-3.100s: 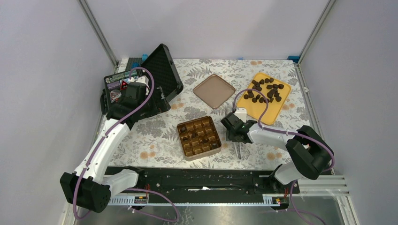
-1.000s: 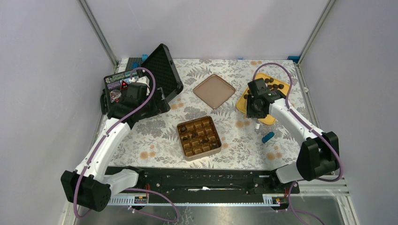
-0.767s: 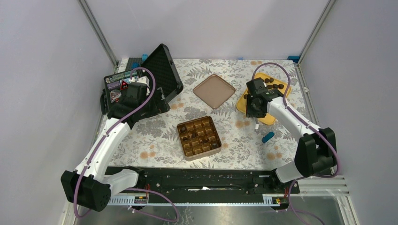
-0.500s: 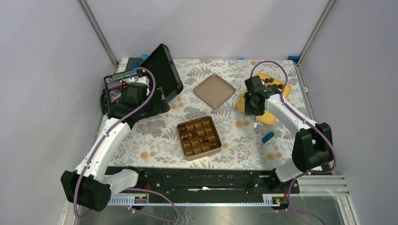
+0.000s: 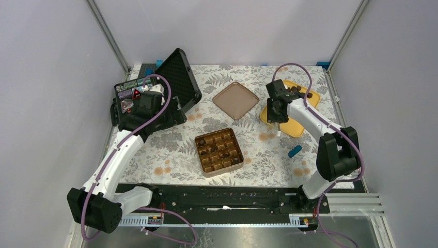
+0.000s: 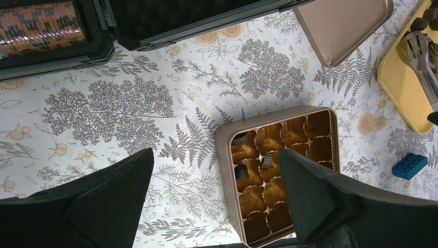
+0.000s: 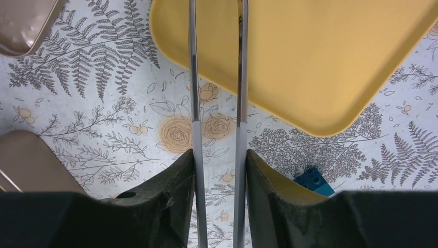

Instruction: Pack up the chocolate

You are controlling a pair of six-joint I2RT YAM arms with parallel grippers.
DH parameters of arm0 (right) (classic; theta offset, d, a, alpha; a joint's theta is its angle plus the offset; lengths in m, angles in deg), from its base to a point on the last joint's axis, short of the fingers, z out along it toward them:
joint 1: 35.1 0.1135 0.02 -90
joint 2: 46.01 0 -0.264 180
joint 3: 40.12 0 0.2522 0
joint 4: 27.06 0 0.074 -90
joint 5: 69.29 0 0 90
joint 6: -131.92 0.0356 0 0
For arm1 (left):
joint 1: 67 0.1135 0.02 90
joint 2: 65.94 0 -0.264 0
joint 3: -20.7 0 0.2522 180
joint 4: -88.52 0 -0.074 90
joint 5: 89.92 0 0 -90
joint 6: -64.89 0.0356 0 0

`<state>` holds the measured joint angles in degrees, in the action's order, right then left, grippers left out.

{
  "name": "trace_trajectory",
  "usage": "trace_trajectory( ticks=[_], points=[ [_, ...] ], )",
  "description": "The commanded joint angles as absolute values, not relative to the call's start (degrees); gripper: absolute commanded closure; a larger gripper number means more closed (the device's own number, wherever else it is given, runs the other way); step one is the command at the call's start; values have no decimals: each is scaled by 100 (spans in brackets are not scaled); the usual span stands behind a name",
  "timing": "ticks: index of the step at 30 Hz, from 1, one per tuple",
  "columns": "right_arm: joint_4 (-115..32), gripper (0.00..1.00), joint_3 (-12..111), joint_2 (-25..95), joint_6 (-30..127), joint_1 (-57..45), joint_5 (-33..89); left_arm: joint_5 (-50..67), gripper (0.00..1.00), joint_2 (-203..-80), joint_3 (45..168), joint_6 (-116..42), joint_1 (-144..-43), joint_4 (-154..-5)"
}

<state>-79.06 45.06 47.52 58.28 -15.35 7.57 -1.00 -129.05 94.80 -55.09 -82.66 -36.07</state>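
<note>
Although a few pieces of the chocolate (image 6: pixel 266 161) already sit in cells of the tin (image 6: pixel 222 155), most cells show only bare gold liners, so I judge the packing to be at an early stage. The bulk of the pieces lies on the yellow tray (image 5: pixel 292 124), beyond and to the right of the tin, and the lid (image 5: pixel 236 100) rests flat on the desk (image 5: pixel 170 150) just beyond the tin, not yet fitted. The right pincer (image 7: pixel 219 155) hangs over the tray's edge nearest the tin and pinches a pair of metal tongs (image 7: pixel 193 77). The left pincer (image 6: pixel 217 155) is spread wide with nothing in it, up and to the left of the tin. The overhead view shows the loose pieces past the right arm, though the arm hides many of them. The left wrist view looks straight into the tin and shows which cells are filled. The right wrist view shows the tongs' two arms standing apart over bare tray. It cuts off their tips, so I cannot tell whether they carry a piece.
</note>
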Motion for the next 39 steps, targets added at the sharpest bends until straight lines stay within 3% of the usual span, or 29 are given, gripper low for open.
trace_trajectory(
  ticks=[1,21,31,39],
  points=[
    [-7828,56,4832,4828,5731,-1567,475,-238,1,-12856,9505,-5445,-8245,-3854],
    [-7805,55,5044,5317,5670,-1566,331,-205,1,-12894,9546,-5424,-8240,-3855],
    [-7754,77,4759,4842,5718,-1568,328,-176,1,-12904,9584,-5402,-8239,-3835],
    [-8009,78,4333,3865,5821,-1577,446,-189,1,-12881,9573,-5411,-8238,-3835]
  ],
)
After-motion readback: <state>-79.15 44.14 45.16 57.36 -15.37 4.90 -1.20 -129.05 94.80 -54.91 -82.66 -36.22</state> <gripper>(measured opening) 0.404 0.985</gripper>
